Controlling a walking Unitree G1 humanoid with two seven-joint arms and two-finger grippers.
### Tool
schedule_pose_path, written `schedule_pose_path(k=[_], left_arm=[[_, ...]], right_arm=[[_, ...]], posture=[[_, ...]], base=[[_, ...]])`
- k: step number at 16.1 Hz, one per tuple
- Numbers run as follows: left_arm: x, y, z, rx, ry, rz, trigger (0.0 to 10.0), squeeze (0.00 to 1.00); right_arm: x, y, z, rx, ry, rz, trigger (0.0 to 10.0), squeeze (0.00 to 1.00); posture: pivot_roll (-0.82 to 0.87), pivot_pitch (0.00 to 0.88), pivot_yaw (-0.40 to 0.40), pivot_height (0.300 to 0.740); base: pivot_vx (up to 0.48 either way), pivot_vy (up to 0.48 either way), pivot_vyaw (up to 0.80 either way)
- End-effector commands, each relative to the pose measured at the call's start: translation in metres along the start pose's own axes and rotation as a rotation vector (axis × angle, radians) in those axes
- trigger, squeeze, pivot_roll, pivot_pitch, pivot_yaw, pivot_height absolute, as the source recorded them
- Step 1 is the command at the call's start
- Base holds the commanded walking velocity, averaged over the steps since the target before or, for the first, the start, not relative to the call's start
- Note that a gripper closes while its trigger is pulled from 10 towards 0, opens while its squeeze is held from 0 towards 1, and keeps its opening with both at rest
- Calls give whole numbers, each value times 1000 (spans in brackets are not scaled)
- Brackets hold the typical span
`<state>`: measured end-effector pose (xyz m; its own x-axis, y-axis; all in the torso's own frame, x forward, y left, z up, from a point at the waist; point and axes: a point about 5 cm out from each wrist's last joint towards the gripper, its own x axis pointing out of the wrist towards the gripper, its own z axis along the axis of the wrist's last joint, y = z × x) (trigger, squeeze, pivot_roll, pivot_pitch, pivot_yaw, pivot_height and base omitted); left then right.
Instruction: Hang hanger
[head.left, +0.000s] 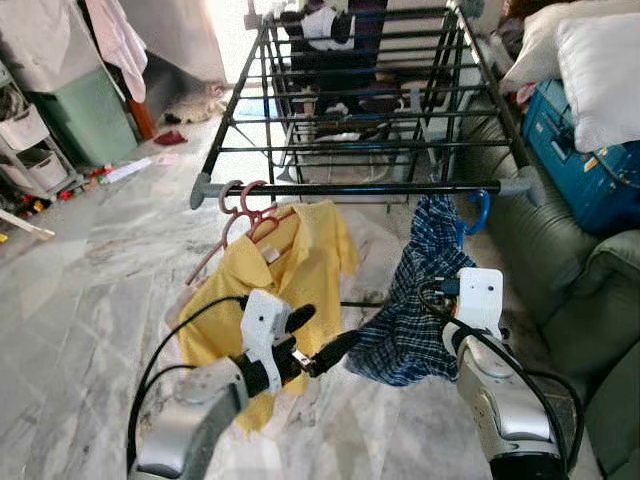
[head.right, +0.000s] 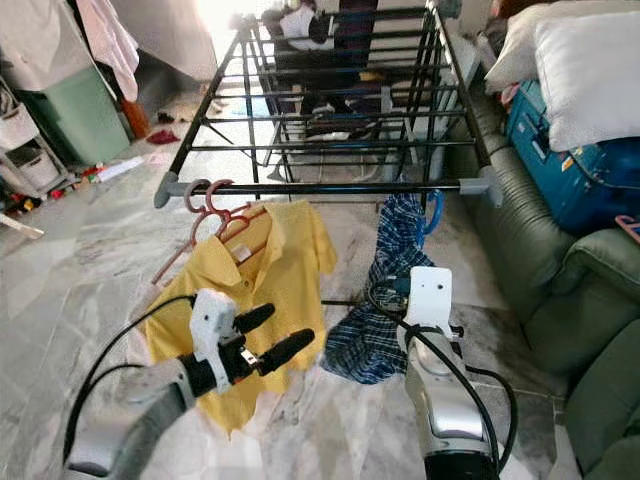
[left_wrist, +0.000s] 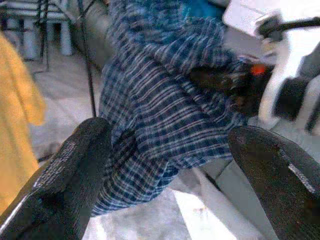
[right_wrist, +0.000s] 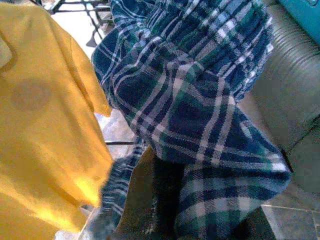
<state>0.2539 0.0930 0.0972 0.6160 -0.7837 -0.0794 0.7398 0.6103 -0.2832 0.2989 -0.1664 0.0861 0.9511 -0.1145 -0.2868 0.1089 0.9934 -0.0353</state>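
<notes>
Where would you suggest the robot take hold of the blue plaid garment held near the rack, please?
Probably at the bunched lower fold of the plaid garment, from the robot's left side. The right gripper holds it up, its blue hanger not yet on the rack's front bar, and the fabric gathers thickly there. The open left gripper already faces it; the right gripper's wrist sits against its other side.

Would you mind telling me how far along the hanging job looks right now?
Done: the yellow shirt hangs on a pink hanger hooked over the rack rail. The plaid garment's blue hanger is near the rail but not yet hooked over it. In hand: the right gripper is buried in the plaid cloth; the left gripper is open, pointing at it. Left: hooking the blue hanger over the rail, then letting go.
</notes>
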Motion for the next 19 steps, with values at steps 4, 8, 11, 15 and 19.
schedule_pose_path(k=[4, 8, 11, 15, 19], left_arm=[[-1, 5, 10, 35, -26, 27, 10000, 0], [1, -3, 10, 4, -23, -15, 10000, 0], [2, -9, 10, 3, -31, -50, 10000, 0], [2, -8, 9, 5, -21, -45, 10000, 0], [3, -12, 8, -2, -17, -64, 10000, 0]], right_arm=[[2, 6, 3, -23, 0, 45, 10000, 0], [16, -4, 14, -42, -13, 29, 10000, 0], [27, -10, 29, -59, -43, 28, 10000, 0], [40, -10, 32, -69, -4, 74, 10000, 0], [44, -4, 24, -80, 38, 104, 10000, 0]], posture=[[-139, 58, 65, 740], [-136, 59, 63, 740], [-134, 59, 59, 740], [-131, 58, 59, 740], [-128, 60, 58, 740]], base=[[0, 0, 0], [0, 0, 0], [0, 0, 0], [0, 0, 0], [0, 0, 0]])
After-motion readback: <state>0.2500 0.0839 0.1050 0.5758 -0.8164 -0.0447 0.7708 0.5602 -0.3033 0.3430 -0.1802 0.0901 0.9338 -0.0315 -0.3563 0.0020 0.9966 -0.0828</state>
